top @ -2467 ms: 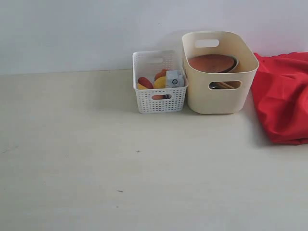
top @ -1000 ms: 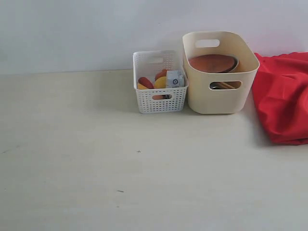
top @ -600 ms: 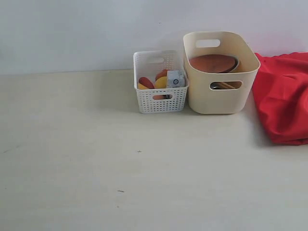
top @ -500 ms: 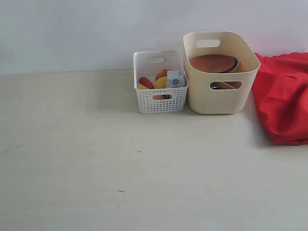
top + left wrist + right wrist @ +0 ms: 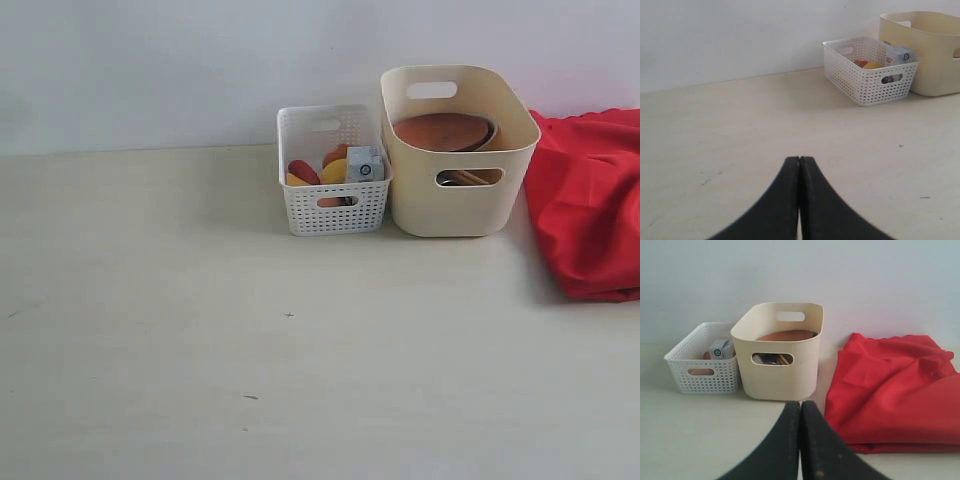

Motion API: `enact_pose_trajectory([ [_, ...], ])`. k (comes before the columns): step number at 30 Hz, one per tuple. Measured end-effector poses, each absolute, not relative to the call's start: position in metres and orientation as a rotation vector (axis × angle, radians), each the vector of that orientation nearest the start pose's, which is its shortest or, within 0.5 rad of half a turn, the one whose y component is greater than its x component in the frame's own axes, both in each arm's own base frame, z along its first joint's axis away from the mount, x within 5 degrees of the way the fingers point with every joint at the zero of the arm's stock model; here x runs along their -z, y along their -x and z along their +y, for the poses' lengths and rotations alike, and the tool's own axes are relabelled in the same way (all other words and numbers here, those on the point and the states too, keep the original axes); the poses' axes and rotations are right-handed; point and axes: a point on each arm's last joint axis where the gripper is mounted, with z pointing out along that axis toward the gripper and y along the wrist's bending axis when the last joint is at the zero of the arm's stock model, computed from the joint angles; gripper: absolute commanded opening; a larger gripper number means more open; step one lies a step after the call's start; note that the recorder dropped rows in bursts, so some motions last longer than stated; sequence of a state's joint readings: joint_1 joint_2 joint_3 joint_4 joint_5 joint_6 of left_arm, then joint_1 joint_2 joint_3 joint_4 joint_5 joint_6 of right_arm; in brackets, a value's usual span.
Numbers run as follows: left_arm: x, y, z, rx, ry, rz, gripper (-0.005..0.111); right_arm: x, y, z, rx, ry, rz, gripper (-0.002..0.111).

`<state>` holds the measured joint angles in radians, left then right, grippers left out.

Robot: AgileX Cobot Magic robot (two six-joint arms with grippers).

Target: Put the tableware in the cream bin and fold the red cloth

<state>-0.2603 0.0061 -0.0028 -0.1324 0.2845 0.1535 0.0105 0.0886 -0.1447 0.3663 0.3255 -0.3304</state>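
Left gripper (image 5: 799, 162) shut, fingertips pressed together on nothing, held well above the bare table (image 5: 715, 125); well ahead of it the white lattice basket (image 5: 865, 82), and beyond that, farther toward the right arm's side, the cream bin (image 5: 930, 60). Right gripper (image 5: 800, 407) likewise closed and empty, cream bin near and almost straight ahead of its tips with terracotta plate (image 5: 787, 335) and chopsticks (image 5: 783, 359) inside, red cloth (image 5: 890, 390) heaped just beside the bin on the gripper's outer side, clear of the fingers. From the exterior camera, neither gripper in frame: bin just beside the basket, plate leaning inside, cloth bunched at the right edge.
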Motion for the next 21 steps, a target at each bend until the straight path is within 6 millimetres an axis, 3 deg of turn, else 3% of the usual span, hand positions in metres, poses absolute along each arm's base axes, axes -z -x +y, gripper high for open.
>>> enact_pose_trajectory([
  [8,-0.188,-0.052,-0.017,0.202,-0.28,1.751,0.0,-0.213,-0.059,0.009,-0.104,0.064,1.745,0.0],
  [21,-0.188,-0.052,-0.017,0.202,-0.28,1.751,0.0,-0.214,-0.053,0.005,-0.073,0.012,1.699,0.0],
])
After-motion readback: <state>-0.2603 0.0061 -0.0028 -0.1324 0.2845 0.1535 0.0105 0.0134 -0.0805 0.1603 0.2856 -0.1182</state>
